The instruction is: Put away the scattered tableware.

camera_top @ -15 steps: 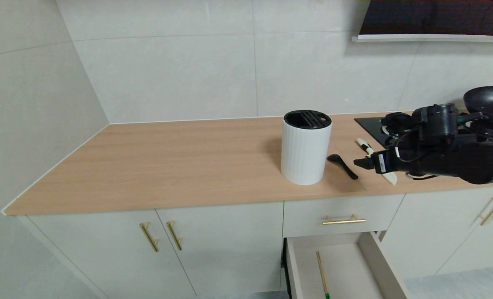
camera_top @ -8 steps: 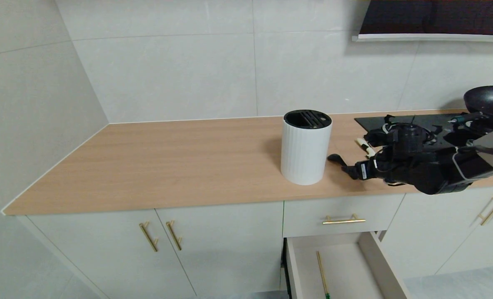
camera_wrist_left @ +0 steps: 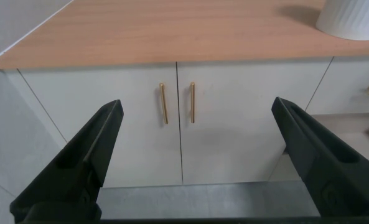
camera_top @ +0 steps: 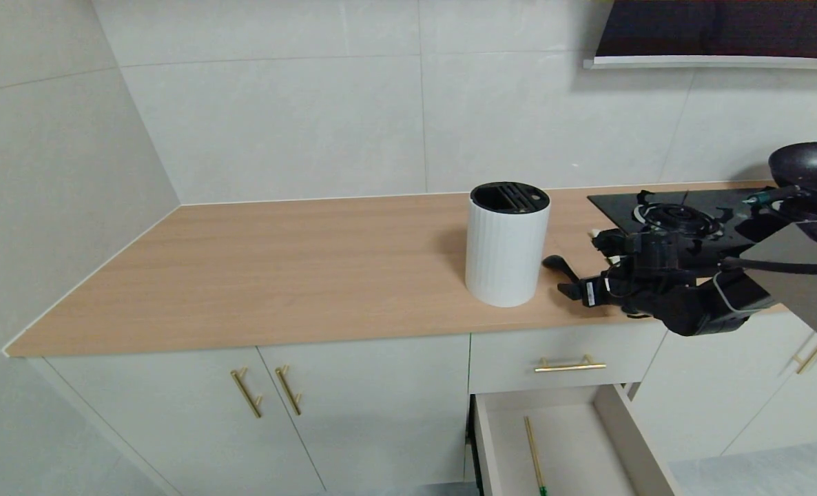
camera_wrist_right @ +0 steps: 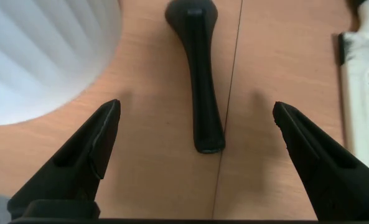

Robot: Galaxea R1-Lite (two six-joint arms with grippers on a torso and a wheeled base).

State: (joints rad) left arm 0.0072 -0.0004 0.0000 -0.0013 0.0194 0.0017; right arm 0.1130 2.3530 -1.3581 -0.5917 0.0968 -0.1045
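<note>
One black spoon lies on the counter in the head view, just beside the white holder. The right gripper sits low at its handle end, and the drawer below stands open.

In the left wrist view, your left gripper hangs spread and empty before the cupboard doors.

In the right wrist view, the fingers straddle the spoon's handle, wide apart and not yet gripping. You are at the grasp: I judge the next move is to lower and close squarely on the handle.

Black spoon, white ribbed holder
</note>
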